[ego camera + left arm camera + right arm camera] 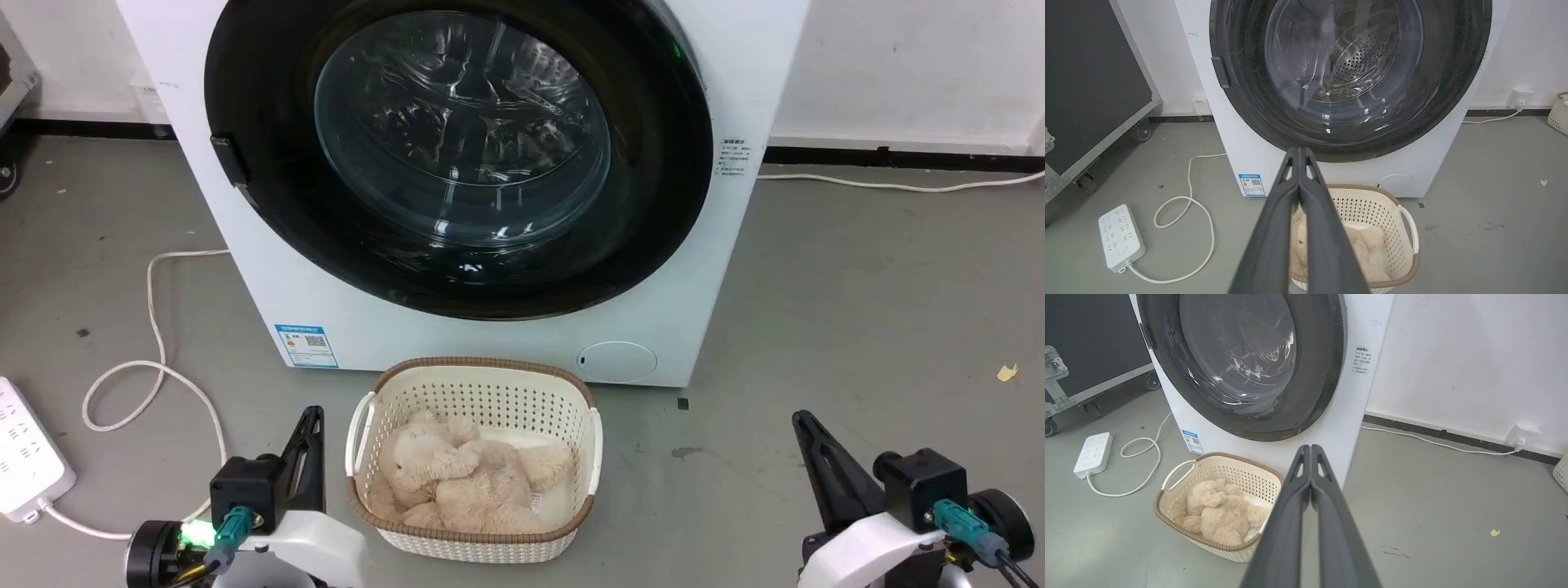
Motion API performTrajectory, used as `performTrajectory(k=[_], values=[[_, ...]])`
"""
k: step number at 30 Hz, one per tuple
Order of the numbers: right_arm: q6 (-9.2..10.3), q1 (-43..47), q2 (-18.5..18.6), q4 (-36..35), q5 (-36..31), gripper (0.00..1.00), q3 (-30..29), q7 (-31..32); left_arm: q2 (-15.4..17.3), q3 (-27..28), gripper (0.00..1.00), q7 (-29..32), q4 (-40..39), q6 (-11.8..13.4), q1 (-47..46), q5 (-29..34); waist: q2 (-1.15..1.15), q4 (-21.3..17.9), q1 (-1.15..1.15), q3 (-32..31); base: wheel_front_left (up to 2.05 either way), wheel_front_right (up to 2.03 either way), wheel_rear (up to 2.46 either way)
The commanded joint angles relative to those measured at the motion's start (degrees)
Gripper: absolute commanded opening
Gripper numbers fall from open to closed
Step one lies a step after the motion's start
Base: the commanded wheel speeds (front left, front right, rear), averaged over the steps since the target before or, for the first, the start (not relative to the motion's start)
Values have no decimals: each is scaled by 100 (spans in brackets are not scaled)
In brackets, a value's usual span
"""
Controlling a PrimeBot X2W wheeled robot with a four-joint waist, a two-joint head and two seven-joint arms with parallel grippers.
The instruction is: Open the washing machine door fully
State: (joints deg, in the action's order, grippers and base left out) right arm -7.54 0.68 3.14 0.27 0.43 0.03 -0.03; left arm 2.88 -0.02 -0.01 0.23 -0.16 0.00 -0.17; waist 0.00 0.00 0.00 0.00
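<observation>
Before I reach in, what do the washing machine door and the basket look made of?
The washing machine door: glossy black ring, plastic or glass-faced by its sharp reflections, around a clear bulging centre, likely glass, with the perforated drum showing through. The basket: matte cream perforated plastic; its brown woven-look rim may be moulded, not real wicker.

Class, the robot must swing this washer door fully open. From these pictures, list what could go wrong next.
The basket stands right before the washing machine door; a reaching arm may knock it.
The handle tab is small, and the left gripper and right gripper are shut, so a grip may slip.
The cable loops on the floor; the robot's base might snag it.
</observation>
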Motion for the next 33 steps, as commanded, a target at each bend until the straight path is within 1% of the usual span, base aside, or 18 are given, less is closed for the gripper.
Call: performTrajectory(k=[1, 33], values=[[5, -68, -26, -27, -43, 0, -3, 3, -1, 2, 0, 1, -23, 16, 0, 17, 0, 0, 0, 0, 0, 0, 0], [5, -68, -26, -27, -43, 0, -3, 3, -1, 2, 0, 1, -23, 16, 0, 17, 0, 0, 0, 0, 0, 0, 0]])
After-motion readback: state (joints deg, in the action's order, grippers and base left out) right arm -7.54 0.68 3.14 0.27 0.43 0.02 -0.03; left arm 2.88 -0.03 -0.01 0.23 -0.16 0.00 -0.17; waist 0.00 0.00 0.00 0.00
